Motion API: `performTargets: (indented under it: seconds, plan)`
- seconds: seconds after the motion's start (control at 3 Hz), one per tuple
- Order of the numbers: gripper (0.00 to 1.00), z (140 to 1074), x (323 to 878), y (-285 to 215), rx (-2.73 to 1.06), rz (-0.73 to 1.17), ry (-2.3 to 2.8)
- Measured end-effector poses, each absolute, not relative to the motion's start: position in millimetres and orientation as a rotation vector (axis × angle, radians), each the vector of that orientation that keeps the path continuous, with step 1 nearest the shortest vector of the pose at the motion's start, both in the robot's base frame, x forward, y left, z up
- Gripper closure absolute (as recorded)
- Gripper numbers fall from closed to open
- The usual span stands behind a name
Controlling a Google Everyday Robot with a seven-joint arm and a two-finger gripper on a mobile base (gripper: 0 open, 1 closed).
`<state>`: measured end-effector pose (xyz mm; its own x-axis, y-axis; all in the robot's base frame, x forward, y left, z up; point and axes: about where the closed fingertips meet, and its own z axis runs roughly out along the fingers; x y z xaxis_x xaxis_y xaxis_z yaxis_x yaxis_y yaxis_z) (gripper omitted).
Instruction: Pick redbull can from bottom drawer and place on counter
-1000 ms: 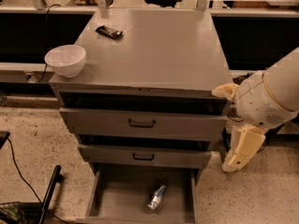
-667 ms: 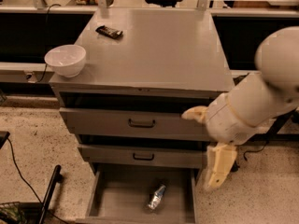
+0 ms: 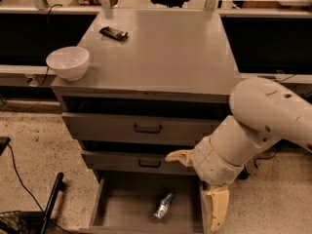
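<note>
The redbull can point(image 3: 164, 206) lies on its side on the grey floor of the open bottom drawer point(image 3: 126, 204), towards the right of the drawer. My gripper point(image 3: 191, 192) hangs over the drawer's right side, just right of and above the can, without touching it. Its two cream fingers point(image 3: 215, 209) are spread apart and hold nothing. The white arm reaches in from the right. The counter point(image 3: 170, 52) is the flat grey top of the cabinet.
A white bowl point(image 3: 68, 61) stands at the counter's front left corner. A dark snack bar point(image 3: 113, 33) lies at the back left. The two upper drawers point(image 3: 146, 128) are slightly pulled out. A black rod point(image 3: 51, 201) and a cable lie on the floor at the left.
The arm has swung left and down from beside the cabinet, so the gripper now hangs over the right side of the bottom drawer. The can has not moved.
</note>
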<state>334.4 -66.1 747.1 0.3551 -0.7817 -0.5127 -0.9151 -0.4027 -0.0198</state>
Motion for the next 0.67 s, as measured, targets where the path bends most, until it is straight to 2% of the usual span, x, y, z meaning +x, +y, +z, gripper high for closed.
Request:
performTargets:
  seconds: [0.67]
  plan:
    - [0.0,717.0,335.2,-37.1,-2.451,0.482,1.34]
